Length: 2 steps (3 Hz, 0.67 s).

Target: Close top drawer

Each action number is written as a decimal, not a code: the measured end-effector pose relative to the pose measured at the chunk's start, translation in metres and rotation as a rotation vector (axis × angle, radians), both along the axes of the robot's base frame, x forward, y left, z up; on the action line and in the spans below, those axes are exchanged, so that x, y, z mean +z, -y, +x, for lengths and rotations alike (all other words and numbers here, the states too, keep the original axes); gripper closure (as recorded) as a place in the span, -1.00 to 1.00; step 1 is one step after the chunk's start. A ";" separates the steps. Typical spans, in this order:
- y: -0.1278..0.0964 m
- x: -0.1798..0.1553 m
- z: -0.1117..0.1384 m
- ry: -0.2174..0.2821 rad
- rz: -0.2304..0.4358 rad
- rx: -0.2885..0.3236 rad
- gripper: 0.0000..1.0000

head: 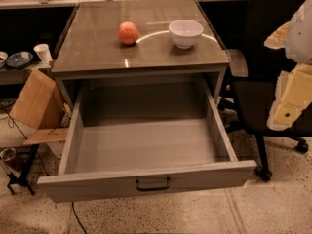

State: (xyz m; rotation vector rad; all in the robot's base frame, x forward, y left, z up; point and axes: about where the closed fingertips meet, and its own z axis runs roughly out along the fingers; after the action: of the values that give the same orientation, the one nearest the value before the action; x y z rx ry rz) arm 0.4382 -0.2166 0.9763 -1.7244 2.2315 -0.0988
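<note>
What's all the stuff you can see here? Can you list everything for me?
top drawer: one, grey, pulled wide open under the cabinet top
handle: one, black, middle of the drawer front
cabinet: one, grey with a shiny top, centre of the view
round fruit: one, orange-red, on the cabinet top, left of the bowl
bowl: one, white, on the cabinet top
office chair: one, black, right of the cabinet
cardboard box: one, brown, left of the cabinet
cup: one, white, on the low shelf at left
dish: one, bluish, beside the cup
gripper: one, white and pale yellow, at the right edge in front of the chair, apart from the drawer
</note>
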 end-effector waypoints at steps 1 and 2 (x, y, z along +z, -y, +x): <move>0.000 0.001 0.000 0.008 0.005 0.000 -1.00; -0.004 -0.017 -0.013 0.009 0.057 -0.007 -1.00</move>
State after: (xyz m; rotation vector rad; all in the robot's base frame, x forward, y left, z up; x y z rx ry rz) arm 0.4254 -0.2131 0.9589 -1.6834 2.2126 -0.0438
